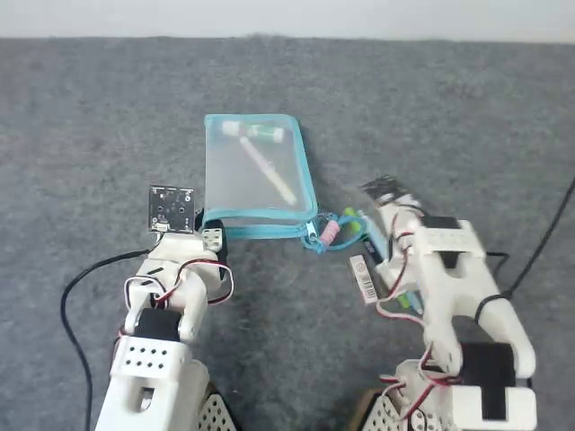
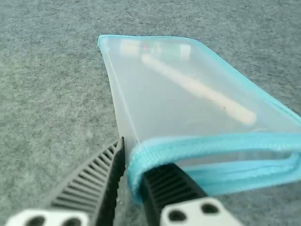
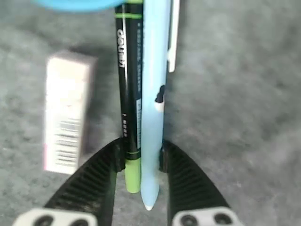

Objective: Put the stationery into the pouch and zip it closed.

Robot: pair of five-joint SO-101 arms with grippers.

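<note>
A translucent pouch [image 1: 256,175] with light blue edging lies near the middle of the grey carpet [image 1: 99,126]. Inside it are a white pen [image 1: 268,171] and a short white and green stick [image 1: 254,131]. The left gripper [image 1: 212,237] touches its near left corner. Near the pink zipper charm [image 1: 331,232], pens [image 1: 358,224] lie under the right gripper [image 1: 379,235], with a white eraser [image 1: 361,278] just beside them.

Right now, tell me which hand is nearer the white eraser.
Right. The right hand grips two pens directly beside the white eraser. The left hand pinches the pouch at its corner, across the table from it.
</note>
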